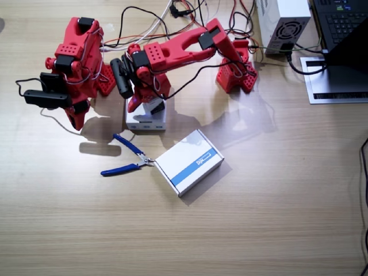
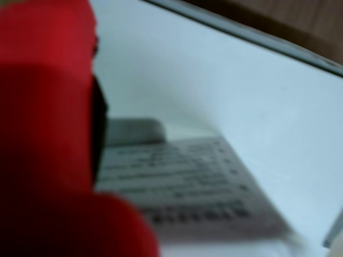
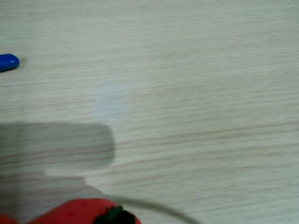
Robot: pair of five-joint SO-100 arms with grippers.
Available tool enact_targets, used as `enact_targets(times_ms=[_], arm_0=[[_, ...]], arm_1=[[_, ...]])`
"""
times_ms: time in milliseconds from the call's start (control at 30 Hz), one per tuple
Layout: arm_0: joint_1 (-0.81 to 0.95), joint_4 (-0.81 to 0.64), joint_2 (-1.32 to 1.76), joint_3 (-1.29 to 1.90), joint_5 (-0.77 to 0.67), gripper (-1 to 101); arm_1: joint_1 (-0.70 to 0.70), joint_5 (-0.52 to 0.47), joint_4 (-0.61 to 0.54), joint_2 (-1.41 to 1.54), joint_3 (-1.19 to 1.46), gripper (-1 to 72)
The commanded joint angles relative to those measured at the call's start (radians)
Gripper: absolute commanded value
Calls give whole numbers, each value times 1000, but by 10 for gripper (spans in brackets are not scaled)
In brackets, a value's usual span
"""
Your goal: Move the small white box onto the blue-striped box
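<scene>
Nearest the camera in the fixed view: bare wooden table (image 1: 276,230), then the blue-striped box (image 1: 190,161) lying flat and skewed, stripe along its lower right edge, small printed label on top. Blue-handled pliers (image 1: 127,157) lie just beside its left corner, tip at or touching the box, handles spread.

Further back: a plain white flat box (image 1: 146,119) with the left arm (image 1: 178,50) reaching across and down onto it. The left gripper (image 1: 150,103) sits right on top of that box, with a white piece at its tip, likely the small white box (image 1: 155,104) (mostly hidden; can't tell if the jaws are clamped on it or apart). A wrist view shows a blurred red finger (image 2: 48,134) hard against a printed white carton (image 2: 193,187) lying on a white surface.

The right arm (image 1: 75,63) is folded up, with the right gripper (image 1: 76,118) pointing down at bare wood; jaw state can't be told. Another wrist view shows wood grain and a blue handle tip (image 3: 8,62).

Far edge: cables (image 1: 172,23), a white power unit (image 1: 283,23), a laptop (image 1: 342,29).
</scene>
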Motion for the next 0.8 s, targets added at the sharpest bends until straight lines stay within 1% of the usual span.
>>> enact_targets(times_ms=[0, 67, 233, 333, 433, 600, 767], arm_0=[[-54, 37, -8, -91, 44, 536], [-43, 37, -40, -106, 55, 427], [55, 37, -9, -49, 52, 271], [72, 37, 37, -28, 55, 266], [26, 37, 95, -14, 69, 267], [-114, 38, 207, 26, 126, 266], [-316, 38, 291, 38, 222, 267]], arm_1=[[12, -25, 17, 26, -12, 2], [8, -25, 14, 26, -12, 2], [3, -21, 11, 26, -12, 2], [3, -21, 11, 26, -12, 2], [5, -17, 9, 26, -12, 2], [3, -14, 8, 28, -12, 2], [2, -9, 8, 28, -12, 2]])
